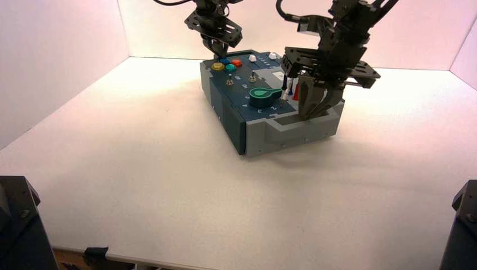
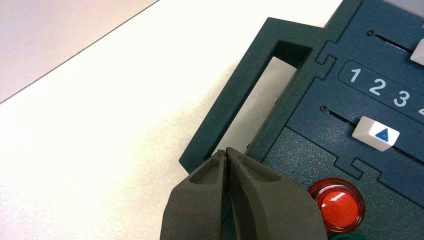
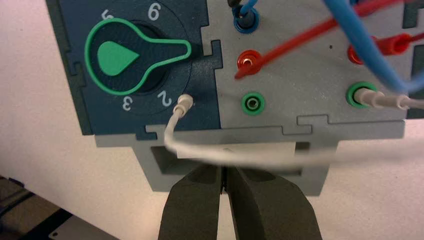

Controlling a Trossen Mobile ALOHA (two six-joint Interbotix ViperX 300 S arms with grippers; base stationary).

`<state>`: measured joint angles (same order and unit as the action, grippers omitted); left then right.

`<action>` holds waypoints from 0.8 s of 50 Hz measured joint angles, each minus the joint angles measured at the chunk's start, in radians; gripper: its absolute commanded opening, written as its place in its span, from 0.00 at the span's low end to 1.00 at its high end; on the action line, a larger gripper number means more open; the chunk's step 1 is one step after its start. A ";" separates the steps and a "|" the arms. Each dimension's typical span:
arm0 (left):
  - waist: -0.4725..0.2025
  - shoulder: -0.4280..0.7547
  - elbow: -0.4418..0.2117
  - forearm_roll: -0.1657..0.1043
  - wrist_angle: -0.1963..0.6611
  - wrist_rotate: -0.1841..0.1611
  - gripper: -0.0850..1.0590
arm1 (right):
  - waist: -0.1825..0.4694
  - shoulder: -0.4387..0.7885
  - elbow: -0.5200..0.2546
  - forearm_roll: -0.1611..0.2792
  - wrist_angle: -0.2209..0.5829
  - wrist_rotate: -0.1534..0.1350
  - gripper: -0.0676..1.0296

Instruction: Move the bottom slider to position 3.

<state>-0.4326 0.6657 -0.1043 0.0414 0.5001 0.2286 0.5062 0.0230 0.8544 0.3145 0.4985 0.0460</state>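
Observation:
The box stands mid-table. My left gripper is shut and empty above the box's far left corner, over the dark green handle; it also shows in the left wrist view. A white slider knob with a blue triangle sits in its track below the printed 1 2 3 row, about level with the 2 and the 3. A second white slider lies beyond the row. My right gripper is shut and empty at the grey front handle.
A red button sits next to my left fingers. The green dial, coloured sockets and red, blue and white wires lie before my right gripper. White walls ring the table.

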 measured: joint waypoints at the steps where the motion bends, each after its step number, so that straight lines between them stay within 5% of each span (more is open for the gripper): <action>1: 0.000 0.000 0.000 0.000 0.000 0.000 0.05 | 0.000 0.005 -0.003 -0.003 0.000 0.000 0.04; 17: 0.000 -0.015 0.023 0.000 -0.002 0.005 0.05 | -0.023 0.043 -0.028 -0.040 0.020 0.000 0.04; 40: -0.002 -0.046 0.066 -0.003 -0.002 0.017 0.05 | -0.178 0.037 -0.038 -0.137 0.028 0.002 0.04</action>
<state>-0.4341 0.6197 -0.0383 0.0383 0.4985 0.2454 0.3283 0.0598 0.8161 0.1779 0.5262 0.0476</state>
